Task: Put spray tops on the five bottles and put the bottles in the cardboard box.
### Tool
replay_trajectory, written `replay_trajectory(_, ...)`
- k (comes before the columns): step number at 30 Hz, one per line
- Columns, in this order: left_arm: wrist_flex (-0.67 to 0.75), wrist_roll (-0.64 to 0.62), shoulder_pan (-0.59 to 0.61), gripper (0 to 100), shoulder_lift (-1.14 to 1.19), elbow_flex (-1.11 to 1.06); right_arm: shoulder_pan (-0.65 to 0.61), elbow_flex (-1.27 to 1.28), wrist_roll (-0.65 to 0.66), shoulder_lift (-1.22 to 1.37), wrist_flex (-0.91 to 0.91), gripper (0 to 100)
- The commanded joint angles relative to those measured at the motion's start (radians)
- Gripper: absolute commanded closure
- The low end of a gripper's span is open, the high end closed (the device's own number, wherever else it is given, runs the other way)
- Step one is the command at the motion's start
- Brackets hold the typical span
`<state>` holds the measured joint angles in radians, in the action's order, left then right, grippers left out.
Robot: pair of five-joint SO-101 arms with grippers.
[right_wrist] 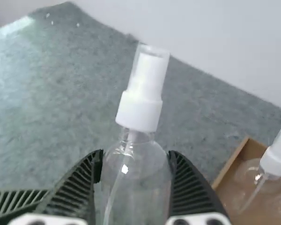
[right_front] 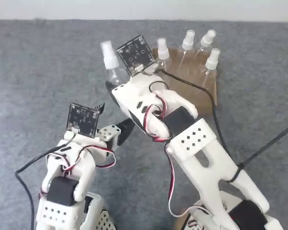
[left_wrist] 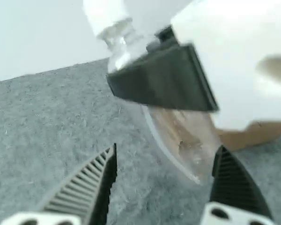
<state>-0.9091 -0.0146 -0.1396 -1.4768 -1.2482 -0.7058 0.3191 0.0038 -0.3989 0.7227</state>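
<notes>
My right gripper [right_wrist: 136, 161] was clamped on the clear plastic bottle [right_wrist: 131, 197], its white spray top [right_wrist: 141, 101] already seated. I held it just beside the left wall of the brown cardboard box [right_front: 201, 96], which stood near the far edge of the grey table [right_front: 38, 72]. Four capped bottles [right_front: 188, 45] crowded the box's far side. My left gripper [left_wrist: 166, 152] hung wide open and empty close by. To do this well, I judged I should lift over the wall, keep the bottle upright, and set it into the box's bare near part without nudging the others.
</notes>
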Motion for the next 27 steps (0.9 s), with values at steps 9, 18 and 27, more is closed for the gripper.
replay_trajectory(9,0.092,0.009,-0.002,70,-0.015,-0.061,-0.008,-0.071,-0.005,-0.292,0.275,99.2)
replay_trajectory(18,0.071,0.009,0.017,70,-0.023,-0.062,0.128,-0.009,0.032,-0.369,0.272,99.2)
replay_trajectory(27,0.163,0.003,0.279,83,-0.023,-0.101,0.386,0.25,0.132,-0.183,-0.151,99.2)
